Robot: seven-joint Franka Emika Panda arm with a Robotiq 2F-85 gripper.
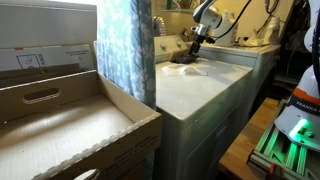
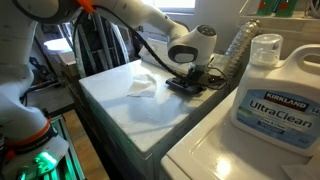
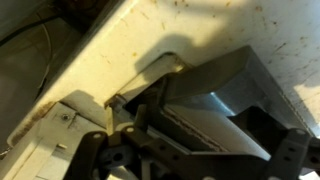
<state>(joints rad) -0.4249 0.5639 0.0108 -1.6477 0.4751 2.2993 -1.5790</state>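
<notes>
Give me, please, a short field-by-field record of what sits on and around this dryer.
surface: white dryer top
tool: tool down low at the back of the top; whether it is open or shut is unclear
nearest item: crumpled white cloth, lying on the top, apart from the tool
detergent: Kirkland UltraClean jug, upright on the adjoining white surface
box: open cardboard box beside the machine
curtain: blue patterned curtain between box and machine

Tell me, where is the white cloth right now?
The cloth lies on the dryer top. In an exterior view it is just left of the pincer, and the detergent jug stands farther right.
</notes>
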